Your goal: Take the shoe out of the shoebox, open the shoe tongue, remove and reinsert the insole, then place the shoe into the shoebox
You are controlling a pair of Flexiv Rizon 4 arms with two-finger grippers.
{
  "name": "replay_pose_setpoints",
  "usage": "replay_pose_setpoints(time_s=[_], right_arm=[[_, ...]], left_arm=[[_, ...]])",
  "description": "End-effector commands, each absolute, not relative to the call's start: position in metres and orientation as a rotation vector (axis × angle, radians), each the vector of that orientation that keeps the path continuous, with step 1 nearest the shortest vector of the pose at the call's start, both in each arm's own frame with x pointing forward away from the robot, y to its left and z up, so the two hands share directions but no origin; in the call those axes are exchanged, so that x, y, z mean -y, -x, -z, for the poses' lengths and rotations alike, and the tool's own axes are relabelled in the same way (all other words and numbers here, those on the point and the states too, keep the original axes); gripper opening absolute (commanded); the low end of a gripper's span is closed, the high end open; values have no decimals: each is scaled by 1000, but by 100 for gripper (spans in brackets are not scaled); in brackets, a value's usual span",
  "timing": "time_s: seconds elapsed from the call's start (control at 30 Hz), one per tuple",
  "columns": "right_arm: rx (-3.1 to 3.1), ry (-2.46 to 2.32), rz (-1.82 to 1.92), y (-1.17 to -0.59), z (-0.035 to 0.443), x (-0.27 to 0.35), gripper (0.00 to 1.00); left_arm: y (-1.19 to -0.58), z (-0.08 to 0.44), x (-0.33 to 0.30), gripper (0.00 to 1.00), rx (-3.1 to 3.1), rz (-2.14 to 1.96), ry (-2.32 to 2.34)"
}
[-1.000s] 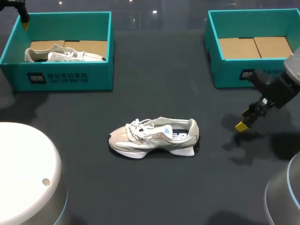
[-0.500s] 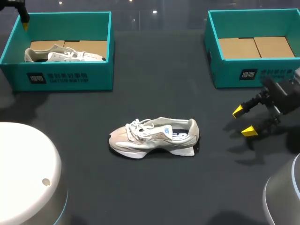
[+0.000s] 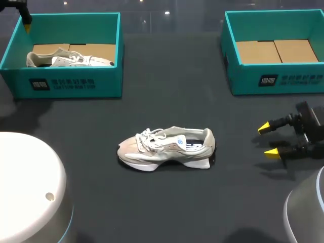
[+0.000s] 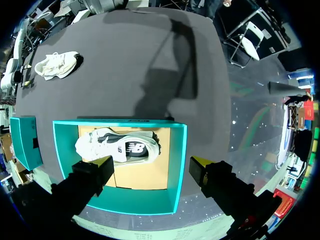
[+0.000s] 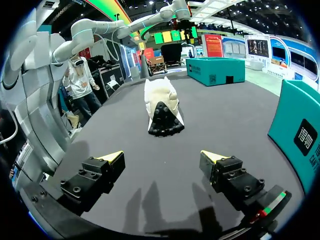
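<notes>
The right gripper (image 3: pixel 267 140), yellow-tipped fingers spread and empty, hangs low, well right of the beige-and-white laced sneaker (image 3: pixel 167 147). The sneaker stands mid-table on its sole, long axis crosswise, toe toward my left, heel facing that gripper. The left gripper (image 4: pixel 151 164), likewise spread, hovers over the left teal cardboard shoebox (image 3: pixel 109 86). It and the right teal shoebox (image 3: pixel 243 83) bear black print.

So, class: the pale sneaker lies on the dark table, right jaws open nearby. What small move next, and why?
Probably advance the right arm toward the heel of the pale grey-and-white sneaker: its jaws stand open and empty, and the sneaker lies ahead of them, untouched, on the dark table.
</notes>
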State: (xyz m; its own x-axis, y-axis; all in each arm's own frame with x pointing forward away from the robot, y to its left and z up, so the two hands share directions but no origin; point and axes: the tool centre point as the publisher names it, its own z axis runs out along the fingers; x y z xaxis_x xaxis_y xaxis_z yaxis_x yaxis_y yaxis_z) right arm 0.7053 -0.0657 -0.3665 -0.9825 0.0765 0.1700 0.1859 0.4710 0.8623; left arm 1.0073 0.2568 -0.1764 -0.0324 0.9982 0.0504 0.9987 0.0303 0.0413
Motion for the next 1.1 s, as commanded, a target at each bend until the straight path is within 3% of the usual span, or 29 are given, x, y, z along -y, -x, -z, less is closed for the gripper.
replay_pose_setpoints(time_s=[0.03, 1.1], right_arm=[[2609, 254, 1574, -701, 369, 65, 100], [2665, 349, 1751, -710, 388, 33, 100]], left_arm=[[-1007, 176, -257, 100, 2248, 103, 2180], [-1007, 176, -257, 100, 2248, 103, 2180]])
